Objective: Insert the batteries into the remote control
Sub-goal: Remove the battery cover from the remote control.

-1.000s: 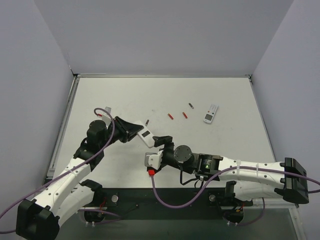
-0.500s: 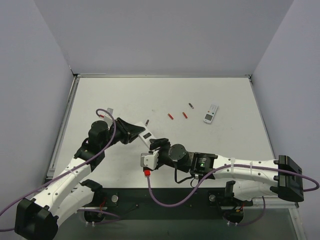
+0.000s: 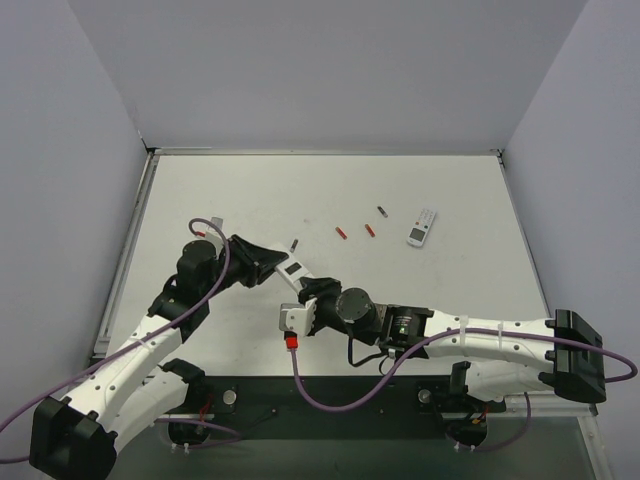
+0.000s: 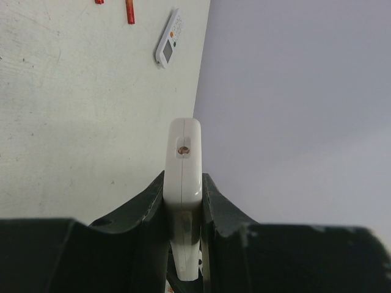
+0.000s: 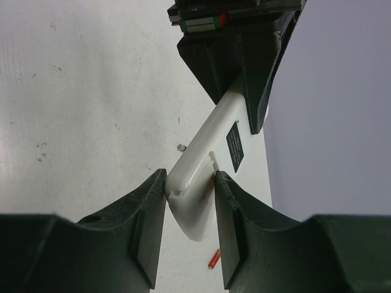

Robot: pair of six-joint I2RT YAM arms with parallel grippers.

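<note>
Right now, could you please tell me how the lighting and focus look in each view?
Top view: soft, even light, sharp, only faint shadows. Left wrist: remote crisp, fingers dark and featureless. Right wrist: white remote nearly blown out, fingers dark, slightly soft.

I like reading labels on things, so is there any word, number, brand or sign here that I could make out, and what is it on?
No text here can be read.
Dark label on the white back of the remote control: print too small to read.
White-faced remote lying on the table: button markings too small and blurred to read.
</note>
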